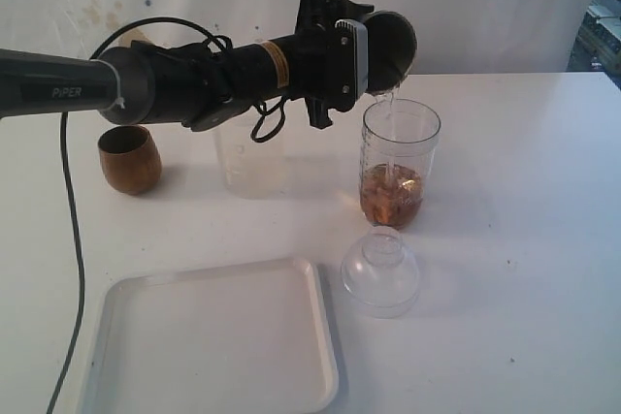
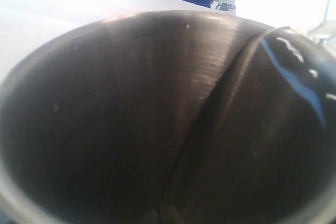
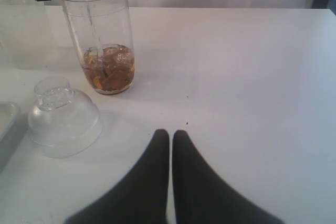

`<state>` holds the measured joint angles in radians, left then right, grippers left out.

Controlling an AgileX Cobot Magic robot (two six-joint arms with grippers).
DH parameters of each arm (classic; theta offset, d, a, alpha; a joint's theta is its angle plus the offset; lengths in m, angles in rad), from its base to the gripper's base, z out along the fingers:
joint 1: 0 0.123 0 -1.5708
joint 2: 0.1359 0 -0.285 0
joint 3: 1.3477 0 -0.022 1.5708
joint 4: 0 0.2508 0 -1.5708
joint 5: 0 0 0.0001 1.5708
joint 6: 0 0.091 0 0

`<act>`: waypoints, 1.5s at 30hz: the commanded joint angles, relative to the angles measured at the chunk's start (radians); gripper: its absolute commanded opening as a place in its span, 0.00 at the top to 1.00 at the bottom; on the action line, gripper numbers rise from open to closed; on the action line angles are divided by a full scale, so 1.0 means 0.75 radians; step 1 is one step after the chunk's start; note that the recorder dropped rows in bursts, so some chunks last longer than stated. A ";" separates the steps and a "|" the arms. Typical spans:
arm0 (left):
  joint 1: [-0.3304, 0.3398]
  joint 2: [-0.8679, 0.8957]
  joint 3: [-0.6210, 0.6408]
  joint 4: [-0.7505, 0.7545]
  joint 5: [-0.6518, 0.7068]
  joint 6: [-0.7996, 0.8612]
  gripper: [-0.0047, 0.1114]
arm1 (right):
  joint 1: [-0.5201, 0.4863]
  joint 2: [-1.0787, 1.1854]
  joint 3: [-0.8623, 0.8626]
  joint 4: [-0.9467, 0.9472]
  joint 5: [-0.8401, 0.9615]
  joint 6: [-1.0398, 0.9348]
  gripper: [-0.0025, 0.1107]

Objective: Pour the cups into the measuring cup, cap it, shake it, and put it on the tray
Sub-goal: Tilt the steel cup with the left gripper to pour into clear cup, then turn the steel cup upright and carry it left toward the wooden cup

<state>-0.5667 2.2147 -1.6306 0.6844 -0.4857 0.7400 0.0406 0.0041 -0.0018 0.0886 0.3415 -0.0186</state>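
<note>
My left gripper [image 1: 361, 53] is shut on the stainless-steel tumbler [image 1: 394, 44], tipped on its side above the measuring cup [image 1: 400, 164]. A thin stream of clear liquid falls from the tumbler into the measuring cup [image 3: 98, 40], which holds brown contents at its bottom. The tumbler's dark inside [image 2: 131, 119] fills the left wrist view and hides the fingers. The clear domed lid [image 1: 380, 273] lies on the table in front of the measuring cup. My right gripper [image 3: 170, 135] is shut and empty, high over the table, apart from the lid [image 3: 63, 121].
The brown wooden cup [image 1: 129, 159] stands at the left. The frosted cup [image 1: 250, 157] stands behind the left arm. The white tray [image 1: 213, 346] lies at the front left, its corner [image 3: 6, 116] just beside the lid. A black cable [image 1: 68, 239] hangs at the left.
</note>
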 commanded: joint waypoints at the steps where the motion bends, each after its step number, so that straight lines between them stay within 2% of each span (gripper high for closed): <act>1: -0.006 -0.028 -0.015 -0.034 -0.049 0.029 0.96 | -0.003 -0.005 0.002 -0.008 -0.008 0.007 0.96; 16: -0.006 -0.028 -0.025 -0.036 -0.058 0.026 0.96 | -0.003 -0.005 0.002 -0.008 -0.008 0.007 0.96; 18: -0.006 -0.028 -0.030 -0.052 -0.076 -0.110 0.96 | -0.003 -0.005 0.002 -0.008 -0.008 0.007 0.96; 22: -0.006 -0.028 -0.030 -0.130 -0.144 -0.524 0.96 | -0.003 -0.005 0.002 -0.008 -0.008 0.007 0.96; 26: -0.006 -0.028 -0.030 -0.130 -0.126 -0.912 0.96 | -0.003 -0.005 0.002 -0.008 -0.008 0.007 0.96; 27: -0.006 -0.028 -0.030 -0.130 -0.111 -1.197 0.96 | -0.003 -0.005 0.002 -0.008 -0.008 0.007 0.96; 28: -0.006 -0.028 -0.030 -0.132 -0.111 -1.350 0.96 | -0.003 -0.005 0.002 -0.008 -0.008 0.007 0.96; 29: -0.006 -0.037 -0.030 -0.133 -0.123 -1.605 0.96 | -0.003 -0.005 0.002 -0.008 -0.008 0.007 0.96; 31: -0.006 -0.082 -0.030 -0.129 -0.123 -1.775 0.96 | -0.003 -0.005 0.002 -0.008 -0.008 0.007 0.96; 32: -0.006 -0.107 -0.030 -0.125 -0.116 -1.796 0.96 | -0.003 -0.005 0.002 -0.008 -0.008 0.007 0.96; 34: -0.006 -0.196 -0.030 -0.125 0.012 -1.874 0.96 | -0.003 -0.005 0.002 -0.008 -0.008 0.007 0.96; 36: -0.006 -0.329 -0.030 -0.117 0.285 -1.939 0.96 | -0.003 -0.005 0.002 -0.008 -0.008 0.007 0.96; 37: -0.006 -0.376 -0.018 -0.104 0.353 -1.935 0.96 | -0.003 -0.005 0.002 -0.008 -0.008 0.007 0.96; 41: 0.000 -0.608 0.224 -0.104 0.363 -1.778 0.96 | -0.003 -0.005 0.002 -0.009 -0.008 0.005 0.96; 45: 0.064 -0.831 0.521 -0.136 0.279 -1.747 0.96 | -0.003 -0.005 0.002 -0.009 -0.008 -0.005 0.96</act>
<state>-0.5481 1.6805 -1.3314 0.6077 -0.2194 -0.5828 0.0406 0.0041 -0.0018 0.0886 0.3415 -0.0186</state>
